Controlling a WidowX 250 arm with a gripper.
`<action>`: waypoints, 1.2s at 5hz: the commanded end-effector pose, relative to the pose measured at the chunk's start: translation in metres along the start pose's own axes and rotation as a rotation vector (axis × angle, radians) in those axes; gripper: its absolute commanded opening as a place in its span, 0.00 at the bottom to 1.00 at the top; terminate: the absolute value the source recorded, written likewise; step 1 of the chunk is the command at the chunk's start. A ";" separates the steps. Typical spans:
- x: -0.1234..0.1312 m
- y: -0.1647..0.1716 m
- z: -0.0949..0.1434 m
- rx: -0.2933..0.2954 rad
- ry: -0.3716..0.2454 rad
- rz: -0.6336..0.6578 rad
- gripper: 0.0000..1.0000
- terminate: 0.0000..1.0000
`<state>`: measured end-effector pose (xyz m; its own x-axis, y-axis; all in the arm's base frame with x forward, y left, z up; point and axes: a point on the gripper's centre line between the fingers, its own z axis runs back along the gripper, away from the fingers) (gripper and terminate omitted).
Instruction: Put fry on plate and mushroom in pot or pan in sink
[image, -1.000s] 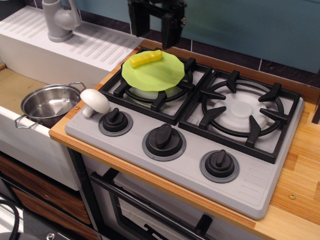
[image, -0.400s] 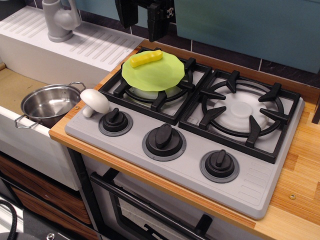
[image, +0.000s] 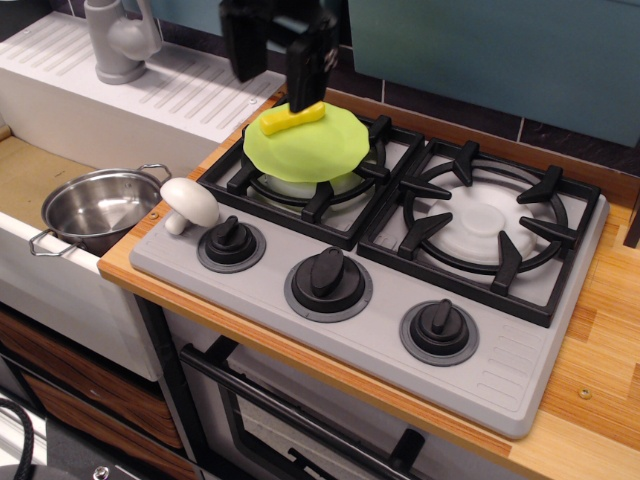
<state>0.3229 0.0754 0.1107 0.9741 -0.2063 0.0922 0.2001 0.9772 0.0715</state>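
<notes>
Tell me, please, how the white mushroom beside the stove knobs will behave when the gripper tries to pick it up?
The mushroom lies on its side near the stove's edge, so a nudge could probably roll it off. Its smooth domed cap looks slippery; gripping the short stem may be safer. It seems a light plastic toy.

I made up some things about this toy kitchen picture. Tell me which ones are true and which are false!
1. The fry lies on the plate. True.
2. The mushroom is inside the pot. False: it lies on the stove's edge, beside a knob.
3. The pot sits in the sink. True.
4. The plate rests on the right burner. False: it is on the left one.
5. The gripper holds the mushroom. False: it is open, up by the fry.
</notes>
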 end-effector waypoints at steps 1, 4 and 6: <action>-0.016 0.014 0.017 0.091 -0.138 0.138 1.00 0.00; -0.040 0.021 -0.004 0.154 -0.166 0.260 1.00 0.00; -0.055 0.026 -0.014 0.144 -0.190 0.260 1.00 0.00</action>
<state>0.2696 0.1129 0.0744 0.9676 0.0381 0.2498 -0.0744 0.9877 0.1376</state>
